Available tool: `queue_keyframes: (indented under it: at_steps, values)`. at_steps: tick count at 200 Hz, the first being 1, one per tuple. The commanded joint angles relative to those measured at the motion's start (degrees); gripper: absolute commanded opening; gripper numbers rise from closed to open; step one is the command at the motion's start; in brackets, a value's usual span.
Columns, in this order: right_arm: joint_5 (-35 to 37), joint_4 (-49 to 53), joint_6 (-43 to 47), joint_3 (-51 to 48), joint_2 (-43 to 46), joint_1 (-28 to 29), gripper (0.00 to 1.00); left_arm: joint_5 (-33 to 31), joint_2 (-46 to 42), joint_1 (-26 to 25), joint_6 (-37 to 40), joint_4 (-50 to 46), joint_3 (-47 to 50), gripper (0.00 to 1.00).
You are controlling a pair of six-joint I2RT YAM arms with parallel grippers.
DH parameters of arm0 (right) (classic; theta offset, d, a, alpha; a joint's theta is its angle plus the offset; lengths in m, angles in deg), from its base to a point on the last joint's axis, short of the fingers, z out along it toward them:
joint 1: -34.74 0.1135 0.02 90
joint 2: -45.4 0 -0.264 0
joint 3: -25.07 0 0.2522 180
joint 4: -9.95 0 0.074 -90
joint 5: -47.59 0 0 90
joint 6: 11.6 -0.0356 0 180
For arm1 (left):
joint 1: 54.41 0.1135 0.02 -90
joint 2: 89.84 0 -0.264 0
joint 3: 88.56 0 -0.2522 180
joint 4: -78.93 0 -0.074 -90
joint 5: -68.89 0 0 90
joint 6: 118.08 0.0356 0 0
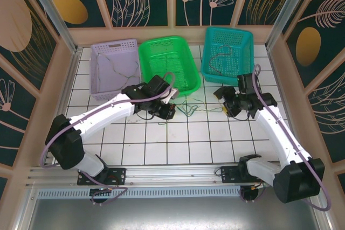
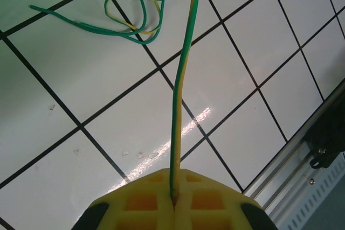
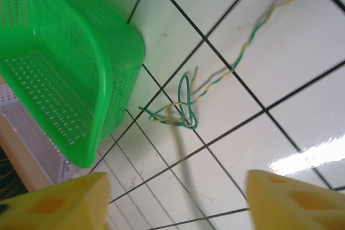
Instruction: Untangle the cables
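Note:
A green-and-yellow cable [image 2: 180, 90] runs straight up from my left gripper [image 2: 175, 187], which is shut on its end. Farther on, that cable joins a loose loop of green and yellow cables [image 2: 135, 17] lying on the white tiles. In the top view the tangle [image 1: 188, 106] lies between my left gripper [image 1: 164, 109] and my right gripper [image 1: 229, 104]. My right gripper [image 3: 175, 208] stands open above the tiles with a cable between its yellow fingers [image 3: 294, 200]. The knot [image 3: 182, 112] lies ahead of it, and a twisted green-yellow strand [image 3: 253, 36] trails off to the upper right.
Three baskets stand at the back: a purple one [image 1: 94, 82] with pale wires inside, a bright green one [image 1: 178, 41], and a teal one [image 1: 245, 39] holding a dark wire [image 1: 222, 57]. The green basket [image 3: 64, 68] sits close to the knot. The table's metal rail [image 2: 318, 138] runs along the near edge.

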Motion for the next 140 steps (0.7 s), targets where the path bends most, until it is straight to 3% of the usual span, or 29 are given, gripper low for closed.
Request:
queue_keyframes:
  at_steps: [1, 26, 70, 96, 111, 140]
  values:
    - [-5.0, 0.4, 1.0, -3.0, 1.3, -0.7, 0.53, -2.0, 0.6, -0.1, 2.1, -0.9, -1.7, 0.00]
    - [-5.1, -1.2, -0.4, -3.7, 1.1, -0.9, 0.38, -2.7, 0.7, -0.1, 2.3, -1.0, -1.7, 0.00]
    - [-4.2, -2.9, 1.7, -3.8, -1.8, -1.7, 0.43, -2.8, -0.3, -0.1, 2.5, -0.1, -0.9, 0.00]
    - [-3.8, -3.2, 3.3, -2.4, -4.3, -1.9, 0.20, -3.4, -0.3, -0.1, 3.2, -0.5, -0.9, 0.00]
    - [-2.8, -2.9, 3.4, -1.8, -4.5, -2.0, 0.00, -4.0, -0.6, -0.1, 3.4, -0.6, -0.8, 0.00]
    - [3.7, -2.3, 4.5, 2.1, -4.4, -4.9, 0.00, -2.7, -1.5, -0.1, 3.9, -0.1, 0.4, 0.00]
